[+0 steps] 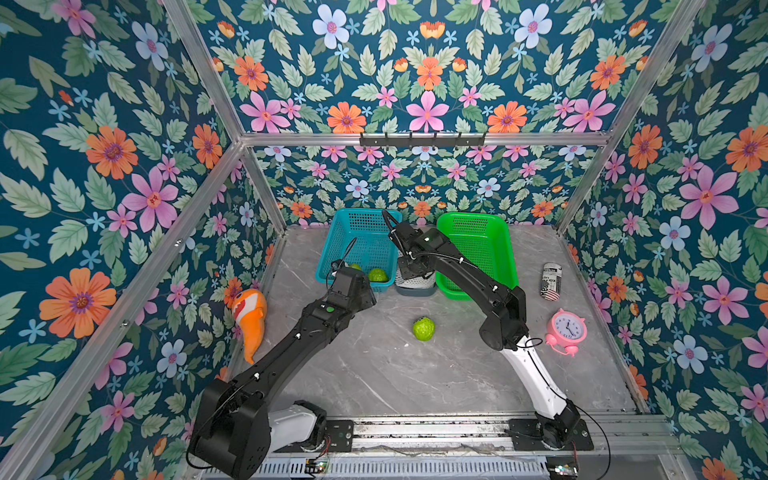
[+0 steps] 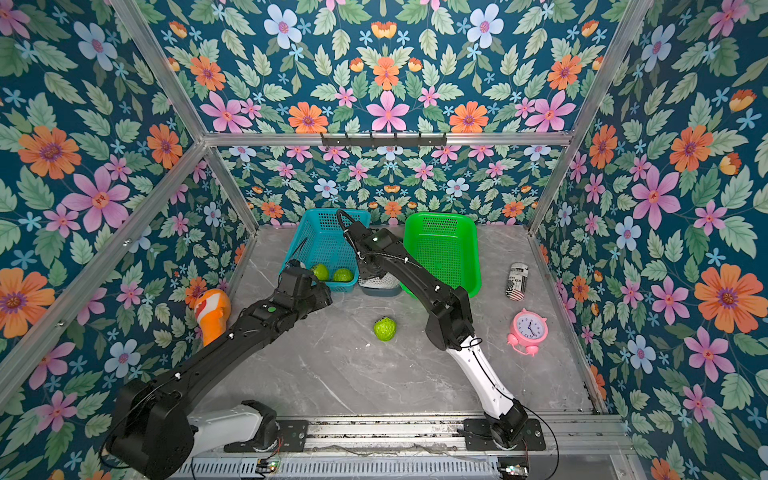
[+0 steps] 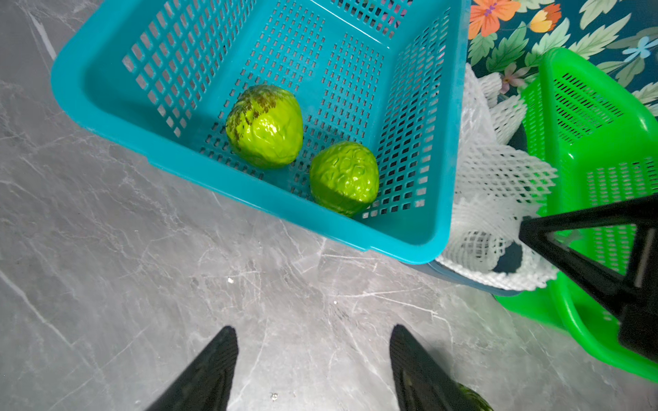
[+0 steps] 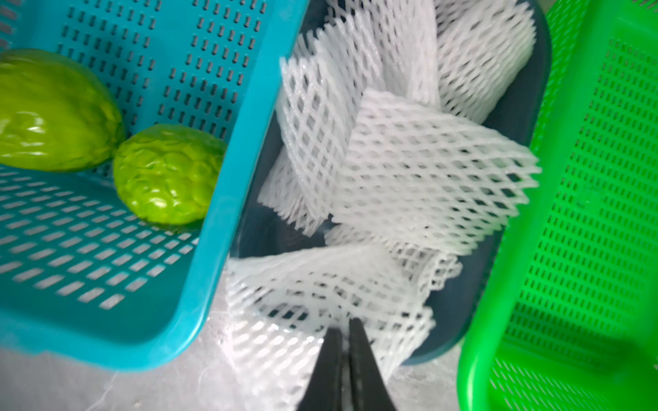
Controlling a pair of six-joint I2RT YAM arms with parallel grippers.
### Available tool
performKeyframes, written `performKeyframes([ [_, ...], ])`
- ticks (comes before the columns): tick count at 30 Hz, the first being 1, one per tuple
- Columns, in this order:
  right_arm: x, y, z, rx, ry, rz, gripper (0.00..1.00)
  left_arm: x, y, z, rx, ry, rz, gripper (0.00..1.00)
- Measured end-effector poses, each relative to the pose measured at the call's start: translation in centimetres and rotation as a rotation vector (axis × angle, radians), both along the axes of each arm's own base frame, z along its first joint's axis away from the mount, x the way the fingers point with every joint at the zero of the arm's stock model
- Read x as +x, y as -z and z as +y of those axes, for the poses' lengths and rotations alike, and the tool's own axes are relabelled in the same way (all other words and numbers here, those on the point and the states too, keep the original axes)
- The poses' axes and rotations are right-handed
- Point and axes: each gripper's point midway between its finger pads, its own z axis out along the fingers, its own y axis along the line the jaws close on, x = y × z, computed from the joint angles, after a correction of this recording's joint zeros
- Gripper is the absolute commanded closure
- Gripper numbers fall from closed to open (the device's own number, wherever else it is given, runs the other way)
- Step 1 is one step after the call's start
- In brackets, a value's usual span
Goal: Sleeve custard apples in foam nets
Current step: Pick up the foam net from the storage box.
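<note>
One bumpy green custard apple [image 1: 424, 328] lies alone on the marble table. Two more [image 3: 265, 126] [image 3: 343, 178] rest in the near corner of the blue basket [image 3: 106, 103]. White foam nets [image 4: 427, 178] are piled in a dark tub [image 4: 534, 106] between the two baskets. My right gripper [image 4: 344, 325] reaches down over the tub's near end, shut on the edge of the nearest foam net [image 4: 302, 284]. My left gripper [image 3: 313, 334] hangs open over bare table just in front of the blue basket, with nothing between its fingers.
An empty green basket [image 1: 473, 249] stands right of the tub. An orange clownfish toy [image 1: 251, 316] lies at the left wall. A printed can [image 1: 551, 281] and a pink alarm clock [image 1: 566, 328] sit at the right. Flowered walls close in three sides.
</note>
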Motion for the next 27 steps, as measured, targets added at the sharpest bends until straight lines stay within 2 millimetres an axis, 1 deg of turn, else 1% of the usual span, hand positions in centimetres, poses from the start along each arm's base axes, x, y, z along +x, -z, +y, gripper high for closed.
performKeyframes([
  [3, -0.8, -1.6, -0.7, 0.015, -0.001, -0.013, 1.0, 0.3, -0.6, -0.3, -0.017, 0.008, -0.015, 0.28],
  [6, -1.8, -3.8, -1.6, 0.043, -0.001, -0.042, 1.0, 0.5, -1.6, -0.7, -0.039, 0.02, -0.036, 0.27],
  [9, -2.5, -6.2, -2.3, 0.094, -0.001, -0.083, 1.0, 0.8, -3.0, -1.2, -0.072, 0.037, -0.071, 0.25],
  [13, -3.3, -8.5, -3.9, 0.208, 0.015, -0.102, 1.0, 1.1, -4.5, -1.9, -0.116, 0.062, -0.111, 0.24],
  [17, -4.5, -9.8, -5.8, 0.333, 0.024, -0.118, 1.0, 1.3, -6.0, -2.7, -0.171, 0.1, -0.151, 0.23],
  [19, -5.3, -10.4, -6.3, 0.386, 0.008, -0.13, 1.0, 1.4, -6.8, -3.4, -0.204, 0.129, -0.17, 0.22],
  [21, -6.2, -10.9, -6.4, 0.431, -0.015, -0.143, 1.0, 1.6, -7.8, -4.3, -0.244, 0.171, -0.187, 0.22],
  [23, -6.9, -11.3, -6.7, 0.456, -0.035, -0.155, 1.0, 1.8, -8.8, -5.7, -0.29, 0.229, -0.203, 0.22],
  [27, -7.0, -11.9, -7.2, 0.519, -0.028, -0.148, 1.0, 1.3, -10.2, -8.2, -0.36, 0.342, -0.224, 0.22],
])
